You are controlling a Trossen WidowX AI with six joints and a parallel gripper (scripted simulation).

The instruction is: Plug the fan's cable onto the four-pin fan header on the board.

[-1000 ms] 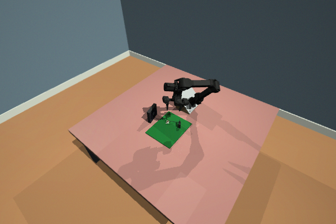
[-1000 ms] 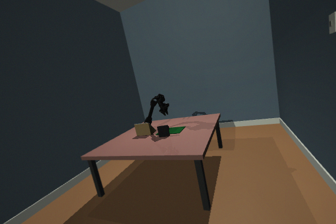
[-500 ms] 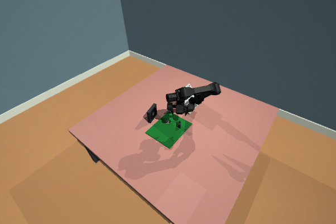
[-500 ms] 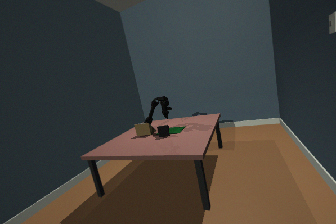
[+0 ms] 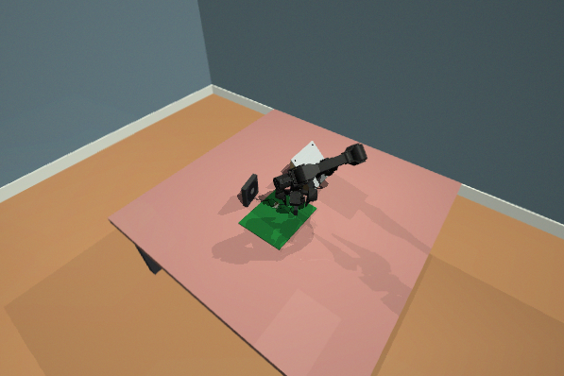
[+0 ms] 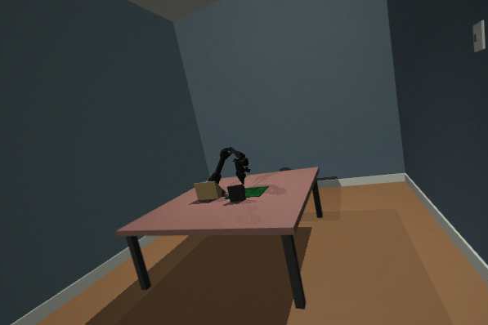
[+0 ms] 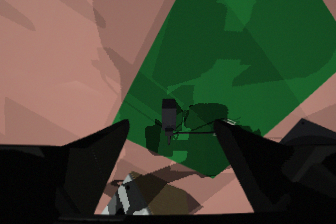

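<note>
The green board (image 5: 266, 228) (image 6: 258, 191) (image 7: 285, 55) lies flat on the table. The dark plug (image 7: 169, 114) is over the board, between the fingertips in the wrist view, with a thin cable running right toward the fan. The black fan (image 5: 250, 190) (image 6: 236, 193) (image 7: 317, 133) stands upright beside the board. A small pale part (image 7: 231, 121), possibly the header, shows beside the right fingertip, partly hidden. My gripper (image 7: 171, 123) is wide open and empty, pointing down low over the board; its fingertips are on either side of the plug, with gaps. Whether the plug touches the board is unclear.
A wedge-like block with a white sloping face (image 5: 307, 153) and a tan side (image 6: 206, 191) stands near the arm's base; it also shows at the bottom of the wrist view (image 7: 124, 197). The pink table (image 5: 194, 189) (image 6: 212, 220) carries everything.
</note>
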